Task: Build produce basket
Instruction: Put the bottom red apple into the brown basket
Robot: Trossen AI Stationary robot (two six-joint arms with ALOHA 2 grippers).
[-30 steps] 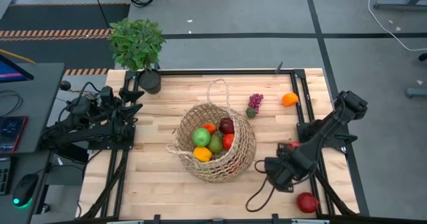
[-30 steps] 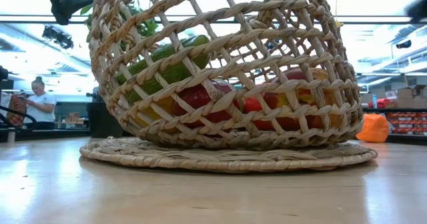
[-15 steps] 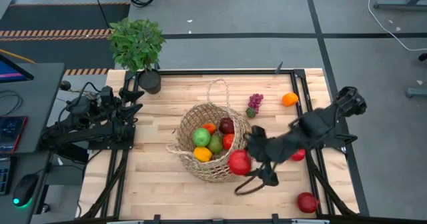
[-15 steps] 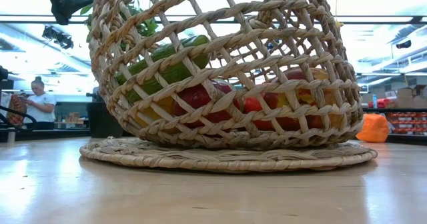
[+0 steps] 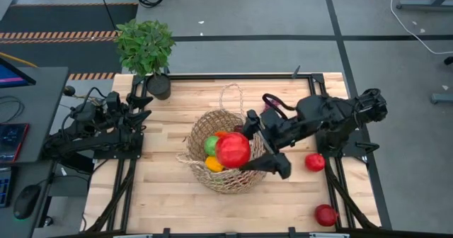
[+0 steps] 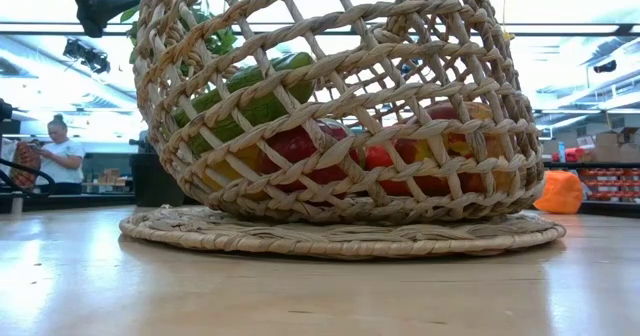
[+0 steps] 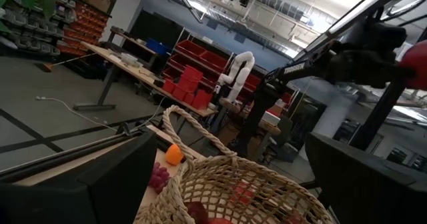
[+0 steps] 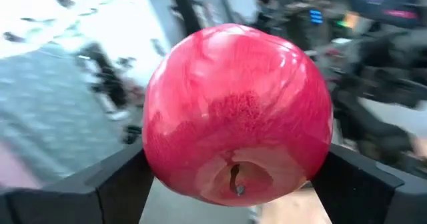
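The right gripper is clamped on a glossy round red plastic apple, holding it over the mouth of the large round tan open-weave wicker basket, which sits near the middle of the pale wooden plank table. In the right wrist view the red apple fills the space between the two dark fingers, pressed on both flanks, its blossom end turned toward the camera.

Inside the basket lie a green apple, an orange-yellow piece and other produce partly hidden under the held fruit. Seen from table height, the basket leans on its flat woven base, with green, red and yellow pieces showing through the weave.

Taking the basket as the clock's centre in the overhead view: a second red apple lies on the table at 3 o'clock, a third red apple at about 4 o'clock near the table's edge, and a leafy green plant in a black pot stands at about 11 o'clock on the table's corner.

The left gripper waits at about 10 o'clock by the table's edge, its fingers spread wide with nothing between them; its wrist view shows the basket's thin loop handle, a small orange and purple grapes beyond
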